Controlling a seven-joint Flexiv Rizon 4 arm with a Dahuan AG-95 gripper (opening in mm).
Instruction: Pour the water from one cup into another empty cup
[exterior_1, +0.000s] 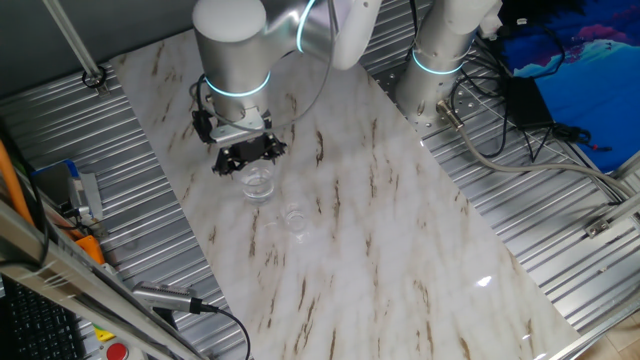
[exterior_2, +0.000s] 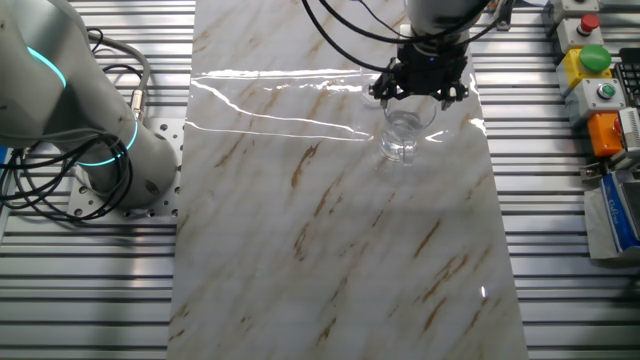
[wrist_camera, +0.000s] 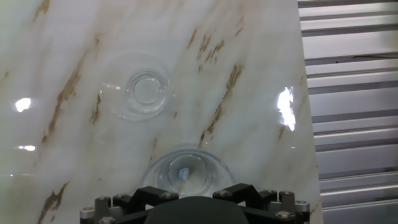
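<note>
Hand view: small cup (wrist_camera: 144, 93) standing beyond tumbler (wrist_camera: 185, 174), apart.

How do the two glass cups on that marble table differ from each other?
The larger tumbler is wider and taller; the smaller cup is lower. The larger tumbler sits right under the tool; the smaller cup stands apart on the open marble table. Both are clear, handleless and upright.
</note>
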